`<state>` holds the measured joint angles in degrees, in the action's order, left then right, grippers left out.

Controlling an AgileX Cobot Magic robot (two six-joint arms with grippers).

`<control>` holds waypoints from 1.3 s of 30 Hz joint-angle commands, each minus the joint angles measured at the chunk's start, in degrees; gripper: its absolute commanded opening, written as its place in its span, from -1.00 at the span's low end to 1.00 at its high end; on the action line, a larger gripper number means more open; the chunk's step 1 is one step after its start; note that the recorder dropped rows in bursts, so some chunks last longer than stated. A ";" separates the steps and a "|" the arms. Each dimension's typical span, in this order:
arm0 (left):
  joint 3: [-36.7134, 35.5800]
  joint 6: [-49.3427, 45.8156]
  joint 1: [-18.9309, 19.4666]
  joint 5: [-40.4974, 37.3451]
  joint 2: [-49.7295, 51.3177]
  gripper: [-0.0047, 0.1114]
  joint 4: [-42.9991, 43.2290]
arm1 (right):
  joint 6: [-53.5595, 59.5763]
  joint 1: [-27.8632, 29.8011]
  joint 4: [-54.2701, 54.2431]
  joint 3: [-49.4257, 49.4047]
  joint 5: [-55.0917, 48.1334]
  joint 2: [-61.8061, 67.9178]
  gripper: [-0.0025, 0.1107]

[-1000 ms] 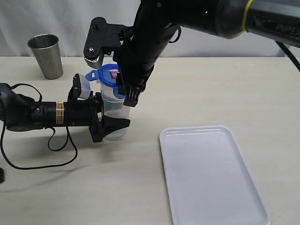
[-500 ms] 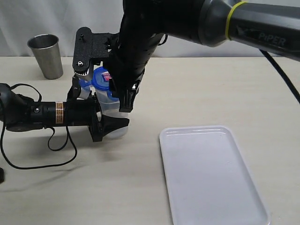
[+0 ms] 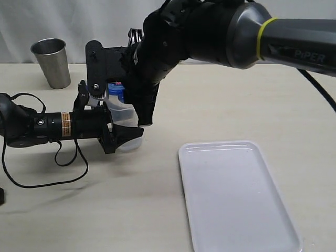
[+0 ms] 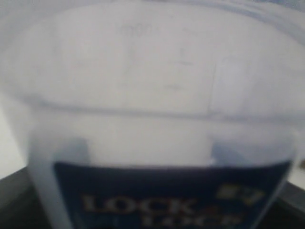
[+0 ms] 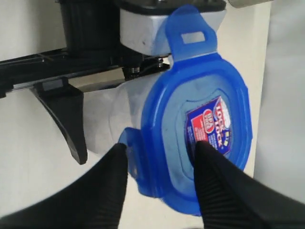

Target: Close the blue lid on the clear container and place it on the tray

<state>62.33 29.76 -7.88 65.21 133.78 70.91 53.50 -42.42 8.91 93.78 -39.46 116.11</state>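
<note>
a: blue lid [image 5: 190, 119], where is it?
b: on the rim of the clear container [image 3: 126, 113], straight under your right pincer [image 5: 161, 145]; its parted tips press it, gripping nothing. your left pincer [image 3: 126, 128] clamps the upright container.

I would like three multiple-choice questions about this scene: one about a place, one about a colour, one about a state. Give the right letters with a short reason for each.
1. Where does the steel cup stand?
A. on the table, apart from the tray
B. in the middle of the tray
C. on the tray's near edge

2. What colour is the lid?
A. yellow
B. green
C. blue

3. How is the clear container?
A. lying on its side
B. upright, gripped by the left fingers
C. upside down on the tray

Answers:
1 A: the exterior view shows the cup at the far left of the table.
2 C: the right wrist view shows blue plastic.
3 B: the black fingers clamp its sides, and it stands off the tray.
</note>
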 commanded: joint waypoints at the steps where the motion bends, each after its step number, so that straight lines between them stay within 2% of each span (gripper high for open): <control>1: 0.12 -1.45 -0.47 4.76 -0.44 -0.92 2.89 | -0.39 0.23 -1.80 -4.03 -7.01 5.64 -0.29; 8: 0.12 -7.44 -0.18 4.76 -0.44 -0.92 1.98 | -0.39 0.34 -4.72 -3.91 -9.93 1.62 -0.30; 14: 0.12 -7.20 0.61 4.76 -0.44 -0.92 1.72 | -2.98 0.71 -12.75 -3.91 -8.39 -2.65 0.01; 16: 0.12 -7.20 0.61 4.76 -0.44 -0.92 1.72 | -4.61 1.16 -14.28 -3.80 -7.24 -3.64 0.06; 20: 0.12 -7.07 0.60 4.76 -0.44 -0.92 1.84 | -9.09 3.72 -18.59 -1.25 -7.39 -4.65 0.05; 27: 0.12 -7.06 0.60 4.76 -0.44 -0.92 1.73 | -4.00 11.68 -44.67 3.16 -14.63 -4.77 0.05; 31: 0.12 -7.06 0.60 4.76 -0.44 -0.92 1.73 | -6.50 15.77 -54.66 3.45 -14.67 -4.90 0.01; 35: 0.12 -7.06 0.60 4.76 -0.44 -0.92 1.73 | -15.17 19.08 -56.60 3.45 -14.26 -4.90 -0.15; 39: 0.12 -6.81 0.60 4.76 -0.44 -0.92 1.73 | -19.19 20.98 -56.05 3.45 -16.68 -3.15 -0.16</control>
<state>62.33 22.53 -7.31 68.00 133.79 73.27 36.89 -22.56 -46.67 96.80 -53.99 111.70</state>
